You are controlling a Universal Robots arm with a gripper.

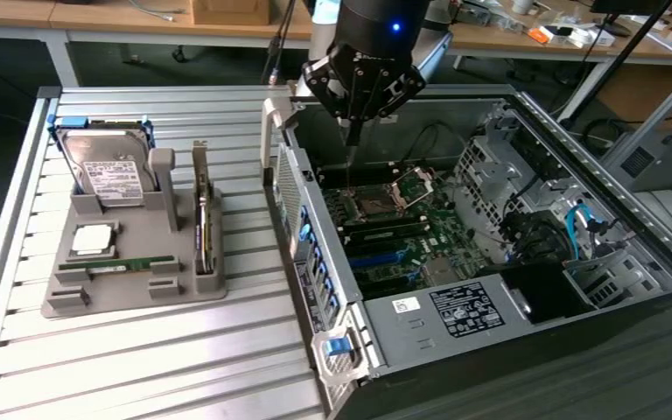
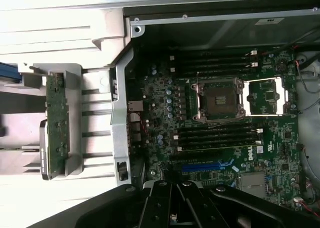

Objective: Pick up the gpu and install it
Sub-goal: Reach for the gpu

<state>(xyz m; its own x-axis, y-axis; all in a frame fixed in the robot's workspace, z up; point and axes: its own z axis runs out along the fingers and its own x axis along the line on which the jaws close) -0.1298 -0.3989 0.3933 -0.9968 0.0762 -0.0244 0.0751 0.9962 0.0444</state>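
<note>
Gripper: your gripper [image 1: 353,136] hangs above the far end of the open computer case [image 1: 651,262], fingers pointing down. You see them pressed together, with nothing between them.

Gpu: the gpu [image 1: 202,214] stands on its long edge in a slot of the grey holder [image 1: 115,297], on the holder's side nearest the case. It is at the exterior view's left of the case wall and well apart from your gripper. In the wrist view the gpu [image 2: 57,123] sits outside the case, beyond its metal wall.

Holder: on the far part you have the hard drive [image 1: 108,171] propped upright. Nearer lies a square processor chip [image 1: 94,238], and nearer still a narrow green memory stick [image 1: 132,262] lies flat.

Case: it lies open on its side at the exterior view's right, with the motherboard [image 1: 388,227] facing up.

Under the gripper: the wrist view looks past your fingers [image 2: 162,208] onto the board, with the open processor socket [image 2: 220,100] between rows of memory slots.

Table: holder and case both rest on a slatted metal table [image 1: 137,367].
</note>
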